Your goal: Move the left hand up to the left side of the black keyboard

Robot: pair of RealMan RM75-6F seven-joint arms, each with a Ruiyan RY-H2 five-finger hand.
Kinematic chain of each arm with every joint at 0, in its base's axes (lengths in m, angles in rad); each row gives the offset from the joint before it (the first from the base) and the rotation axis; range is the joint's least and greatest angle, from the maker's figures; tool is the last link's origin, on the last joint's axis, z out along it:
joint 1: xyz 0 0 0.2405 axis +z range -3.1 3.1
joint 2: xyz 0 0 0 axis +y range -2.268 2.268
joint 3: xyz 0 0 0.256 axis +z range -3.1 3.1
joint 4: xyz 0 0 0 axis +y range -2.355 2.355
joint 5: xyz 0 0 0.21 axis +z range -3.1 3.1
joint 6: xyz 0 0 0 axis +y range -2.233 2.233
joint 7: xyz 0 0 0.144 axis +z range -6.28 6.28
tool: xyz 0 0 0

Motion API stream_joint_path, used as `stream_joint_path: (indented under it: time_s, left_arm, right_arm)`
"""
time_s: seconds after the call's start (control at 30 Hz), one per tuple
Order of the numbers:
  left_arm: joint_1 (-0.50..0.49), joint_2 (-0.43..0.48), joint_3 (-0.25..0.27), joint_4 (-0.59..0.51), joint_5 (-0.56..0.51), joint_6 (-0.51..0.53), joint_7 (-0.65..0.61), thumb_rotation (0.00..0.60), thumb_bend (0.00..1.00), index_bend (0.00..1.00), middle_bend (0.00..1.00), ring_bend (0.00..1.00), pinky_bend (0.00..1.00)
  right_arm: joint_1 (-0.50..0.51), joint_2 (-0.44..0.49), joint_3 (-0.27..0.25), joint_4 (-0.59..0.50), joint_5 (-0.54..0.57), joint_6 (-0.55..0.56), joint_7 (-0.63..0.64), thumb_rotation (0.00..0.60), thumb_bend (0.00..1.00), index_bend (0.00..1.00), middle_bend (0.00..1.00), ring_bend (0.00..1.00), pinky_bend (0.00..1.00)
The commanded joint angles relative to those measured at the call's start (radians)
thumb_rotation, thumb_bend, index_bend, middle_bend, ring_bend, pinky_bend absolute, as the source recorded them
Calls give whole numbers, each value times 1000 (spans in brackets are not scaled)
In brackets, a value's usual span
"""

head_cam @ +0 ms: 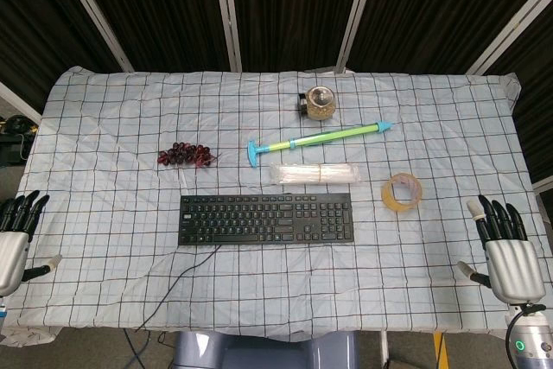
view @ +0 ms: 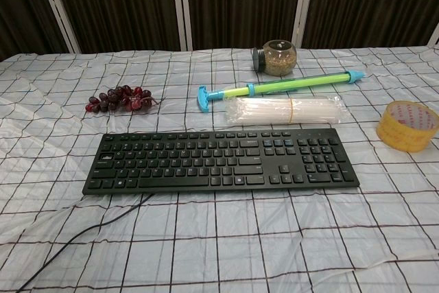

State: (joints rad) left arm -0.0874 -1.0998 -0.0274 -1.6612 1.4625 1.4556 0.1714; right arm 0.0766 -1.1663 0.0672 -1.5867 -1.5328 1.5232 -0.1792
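The left hand (head_cam: 15,239) hovered at the surface's (head_cam: 104,110) near-left edge, fingers apart and holding nothing — well apart from the black keyboard (head_cam: 266,219) lying centre, its cable trailing forward. The right hand (head_cam: 508,258) rested opposite, fingers likewise spread.

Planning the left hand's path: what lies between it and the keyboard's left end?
Only bare checked cloth, in the head view. The left hand sits at the table's edge; the grapes lie farther back, off the line to the keyboard.
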Motion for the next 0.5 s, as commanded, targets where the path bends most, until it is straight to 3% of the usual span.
stream_joint_path:
  time_s: [0.03,0.5]
  left_arm:
    - [-1,2,-1,-3,-4,-2,3,600,105,0,0,0,0]
    - [-3,4,9,-2,10,-8,12,600,120,0,0,0,0]
  right_arm:
    - [-1,-1,7,-6,21,-6,-14,600,30,33,0,0,0]
    - [-5,5,10,-31,56,-24,-34,600,30,33,0,0,0]
